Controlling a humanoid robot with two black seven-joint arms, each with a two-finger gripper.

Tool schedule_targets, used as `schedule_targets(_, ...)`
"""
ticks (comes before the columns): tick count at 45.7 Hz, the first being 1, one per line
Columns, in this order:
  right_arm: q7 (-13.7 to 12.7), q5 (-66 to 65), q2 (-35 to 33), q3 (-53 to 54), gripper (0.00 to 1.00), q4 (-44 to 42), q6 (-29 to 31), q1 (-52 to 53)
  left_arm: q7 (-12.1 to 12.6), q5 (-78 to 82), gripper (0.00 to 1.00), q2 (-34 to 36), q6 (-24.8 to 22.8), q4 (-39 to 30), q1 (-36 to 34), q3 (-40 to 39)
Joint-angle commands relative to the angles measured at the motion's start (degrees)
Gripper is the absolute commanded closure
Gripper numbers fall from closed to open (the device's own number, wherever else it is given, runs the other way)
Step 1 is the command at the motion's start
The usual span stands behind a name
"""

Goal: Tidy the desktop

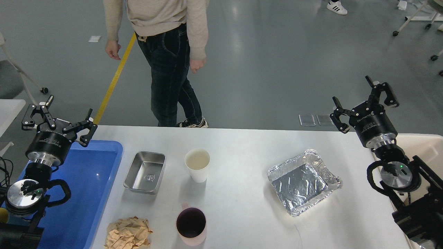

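While both grippers, left (59, 116) and right (363, 100), gape empty, the desktop (242, 145) carries one steel tin (145, 172), one foil tray (303, 181), two cups; gripper lettering unreadable.

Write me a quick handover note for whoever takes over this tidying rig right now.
Left claw: open, empty, raised over the blue tray.
Right claw: open, empty, raised at the right edge, near the cream bin.
On the desktop: steel pan, white paper cup, pink mug, crumpled paper, foil tray.
Done: nothing visibly put away.
Left: all five items.
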Motion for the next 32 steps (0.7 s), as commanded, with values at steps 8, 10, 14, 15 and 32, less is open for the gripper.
schedule_targets(8, 0.0, 0.0, -0.5, 0.0, 0.0, 0.0, 0.0, 0.0, 0.4, 0.0, 0.01, -0.1, 0.6, 0.0, 0.0, 0.3)
schedule_targets(10, 0.0, 0.0, -0.5, 0.0, 0.0, 0.0, 0.0, 0.0, 0.1, 0.0, 0.01, -0.2, 0.5, 0.0, 0.0, 0.0)
schedule_targets(14, 0.0, 0.0, -0.5, 0.0, 0.0, 0.0, 0.0, -0.1, 0.4, 0.0, 0.01, 0.0, 0.8, 0.0, 0.0, 0.1)
schedule_targets(15, 0.0, 0.0, -0.5, 0.0, 0.0, 0.0, 0.0, 0.0, 0.4, 0.0, 0.01, 0.0, 0.8, -0.1, 0.0, 0.2)
schedule_targets(32, 0.0, 0.0, -0.4, 0.0, 0.0, 0.1, 0.0, 0.0, -3.7, 0.7, 0.01, 1.3, -0.1, 0.3, -1.5, 0.0)
